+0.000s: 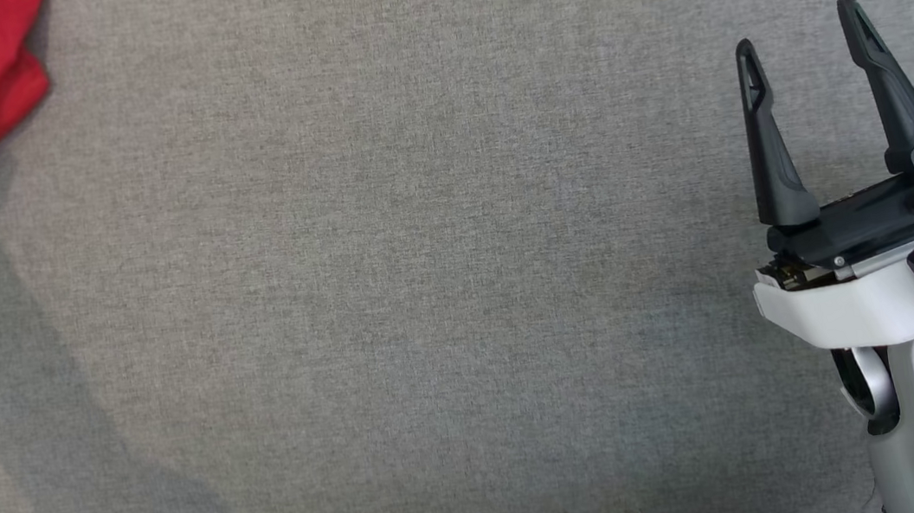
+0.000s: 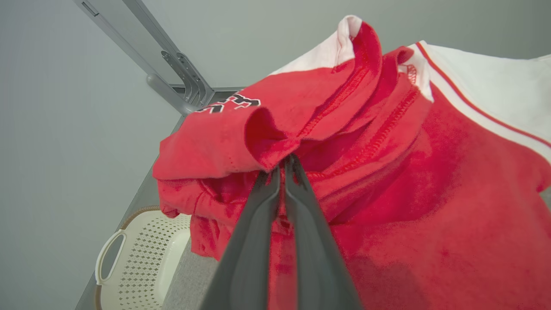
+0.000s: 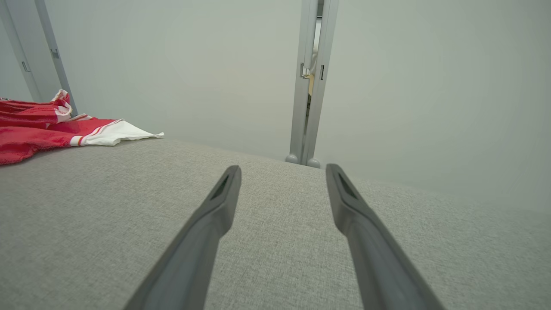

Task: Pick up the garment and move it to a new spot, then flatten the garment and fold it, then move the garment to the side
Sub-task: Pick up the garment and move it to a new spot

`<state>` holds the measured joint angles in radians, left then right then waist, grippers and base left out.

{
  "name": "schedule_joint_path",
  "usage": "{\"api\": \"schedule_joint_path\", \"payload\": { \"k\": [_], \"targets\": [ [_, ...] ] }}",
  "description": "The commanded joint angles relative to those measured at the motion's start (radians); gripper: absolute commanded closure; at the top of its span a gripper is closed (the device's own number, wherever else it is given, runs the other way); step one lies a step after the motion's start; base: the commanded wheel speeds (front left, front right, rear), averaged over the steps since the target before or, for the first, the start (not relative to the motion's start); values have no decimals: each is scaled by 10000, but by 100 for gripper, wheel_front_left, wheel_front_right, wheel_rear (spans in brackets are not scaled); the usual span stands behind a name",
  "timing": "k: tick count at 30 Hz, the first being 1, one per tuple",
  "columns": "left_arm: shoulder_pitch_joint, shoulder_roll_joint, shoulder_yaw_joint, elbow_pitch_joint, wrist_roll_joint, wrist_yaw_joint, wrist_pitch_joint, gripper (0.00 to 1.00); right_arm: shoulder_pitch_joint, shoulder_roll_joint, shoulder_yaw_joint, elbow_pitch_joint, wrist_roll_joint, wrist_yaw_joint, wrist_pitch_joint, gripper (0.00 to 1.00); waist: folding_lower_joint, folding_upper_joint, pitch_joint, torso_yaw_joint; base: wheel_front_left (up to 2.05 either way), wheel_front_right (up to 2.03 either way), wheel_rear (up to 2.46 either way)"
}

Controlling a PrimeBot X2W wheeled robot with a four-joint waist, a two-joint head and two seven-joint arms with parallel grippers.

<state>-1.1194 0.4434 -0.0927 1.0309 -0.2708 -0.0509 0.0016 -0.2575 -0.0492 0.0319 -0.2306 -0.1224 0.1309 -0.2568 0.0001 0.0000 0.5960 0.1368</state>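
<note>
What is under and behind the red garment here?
Under the garment lies the grey fabric surface; anything it covers there is hidden. Behind it rises a metal frame, with a white perforated basket off the surface's edge.

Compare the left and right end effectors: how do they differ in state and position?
The left end effector is shut; the right end effector is open. The left pinches a fold of the red garment; the right holds nothing. The right hangs over the bare grey surface, away from the garment the left grips. Both have two long dark fingers.
</note>
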Motion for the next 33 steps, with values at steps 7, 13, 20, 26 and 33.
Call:
{"api": "schedule_joint_path", "payload": {
  "k": [7, 13, 20, 26, 33],
  "targets": [
    [-488, 328, -293, 115, 214, -150, -406, 100, -36, -21, 99, 470, 480, -3, -85, 0, -1, 0, -1219, -272, 0, 0, 0],
    [-973, 241, -1000, -332, 575, -535, -232, 100, 220, -20, -15, 694, 1043, -3, -88, 0, -1, 0, -2429, -576, 0, 0, 0],
    [-1241, -399, -2065, -1193, 593, -764, 534, 100, 834, -20, -216, 1129, 1668, -3, -89, 0, -1, 0, -4095, -1081, 0, 0, 0],
    [-1191, -1335, -3244, -2588, -386, -786, 1281, 100, 1351, -21, -442, 1274, 2061, -3, -90, 0, -1, 0, -5095, -1547, 0, 0, 0],
    [-1015, -2020, -4144, -4750, -2150, -785, 2065, 100, 1702, -23, -694, 1277, 2176, -3, -91, 0, -1, 0, -5502, -2208, 0, 0, 0]
  ]
}}
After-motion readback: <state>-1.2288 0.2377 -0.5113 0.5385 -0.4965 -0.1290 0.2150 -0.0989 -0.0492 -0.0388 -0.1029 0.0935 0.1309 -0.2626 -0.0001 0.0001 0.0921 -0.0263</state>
